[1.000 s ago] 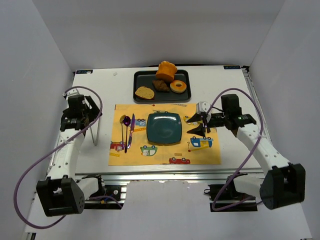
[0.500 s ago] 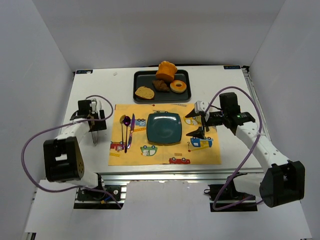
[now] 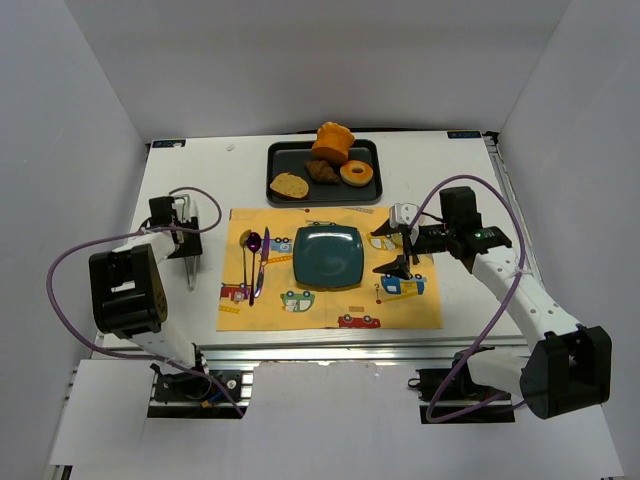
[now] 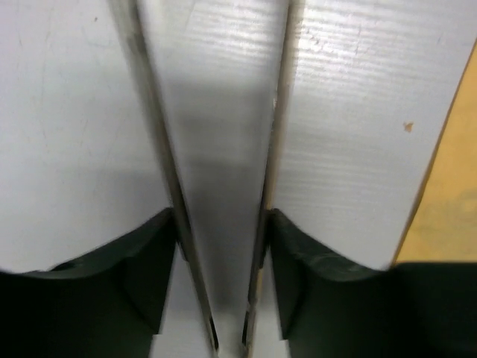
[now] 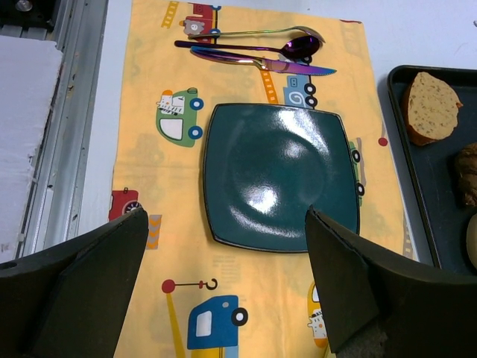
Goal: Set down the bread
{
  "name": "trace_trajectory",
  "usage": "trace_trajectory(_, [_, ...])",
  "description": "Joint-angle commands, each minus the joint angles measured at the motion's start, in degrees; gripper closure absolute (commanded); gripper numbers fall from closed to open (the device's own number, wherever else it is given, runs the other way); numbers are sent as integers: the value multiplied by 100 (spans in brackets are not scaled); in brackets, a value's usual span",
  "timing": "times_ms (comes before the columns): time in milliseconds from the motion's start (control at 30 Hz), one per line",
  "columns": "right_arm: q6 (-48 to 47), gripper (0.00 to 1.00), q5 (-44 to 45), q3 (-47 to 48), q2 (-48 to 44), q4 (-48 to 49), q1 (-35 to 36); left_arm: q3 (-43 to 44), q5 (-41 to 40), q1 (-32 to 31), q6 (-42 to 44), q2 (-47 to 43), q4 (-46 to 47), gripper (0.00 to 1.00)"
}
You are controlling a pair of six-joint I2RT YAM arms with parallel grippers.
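The bread (image 3: 289, 185) is a tan slice with a brown crust, lying at the left end of the black tray (image 3: 300, 155) at the back; the right wrist view shows the bread (image 5: 431, 106) at its right edge. A teal square plate (image 3: 328, 256) sits on the yellow placemat, and the plate (image 5: 279, 176) is bare. My left gripper (image 3: 185, 238) (image 4: 221, 224) is low over the table left of the mat, its fingers pressed on both arms of metal tongs (image 3: 189, 268) (image 4: 276, 112). My right gripper (image 3: 396, 248) (image 5: 227, 224) hovers open at the plate's right side, holding nothing.
The tray also holds a dark croissant lump (image 3: 322, 171), an orange donut (image 3: 355, 174) and a tall orange pastry (image 3: 333, 141). Purple cutlery (image 3: 256, 258) lies on the placemat (image 3: 330, 305) left of the plate. White walls enclose the table on three sides.
My left arm has swung down to the tongs beside the mat and its jaws have closed in on the tongs' arms. The right arm has barely moved.
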Motion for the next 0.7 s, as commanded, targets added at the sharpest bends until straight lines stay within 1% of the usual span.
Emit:
trace_trajectory(0, [28,11,-9,26,-82,114,19,-27,316,106,28,328,-26,44])
trace_trajectory(33, [28,10,26,26,-90,96,19,-27,335,124,10,363,-17,53])
trace_trajectory(67, [11,11,44,17,-117,96,27,-71,352,132,-16,372,-9,67])
trace_trajectory(167, [-7,10,97,-18,-178,87,27,-185,396,168,-122,188,88,79])
trace_trajectory(267, [-15,10,132,-35,-240,87,19,-142,615,176,-183,-23,9,84])
trace_trajectory(300, [-15,11,140,-53,-257,79,10,-89,903,177,-297,-189,-69,87])
trace_trajectory(333, [-7,11,149,-62,-266,87,10,137,1315,177,-585,-373,-122,92])
trace_trajectory(367, [-15,11,149,-62,-284,87,10,218,1319,168,-779,-480,-97,94])
trace_trajectory(400, [-7,10,149,-62,-292,87,10,280,1537,150,-981,-602,-36,95])
trace_trajectory(433, [2,10,149,-62,-319,96,10,332,1983,98,-1209,-717,35,95])
trace_trajectory(467, [11,11,149,-70,-328,114,10,376,2144,-85,-1655,-848,253,95])
trace_trajectory(500, [20,10,141,-88,-328,123,10,473,2224,-218,-1860,-1032,316,95])
trace_trajectory(533, [37,11,141,-97,-354,140,1,569,2433,-349,-1993,-1069,334,95])
trace_trajectory(567, [55,11,141,-106,-363,158,1,666,2540,-612,-2107,-1096,395,95])
trace_trajectory(600, [72,11,132,-123,-372,184,1,797,2567,-754,-2343,-1105,431,94])
trace_trajectory(667, [90,11,123,-158,-407,210,-8,930,2541,-1087,-2555,-1105,483,91])
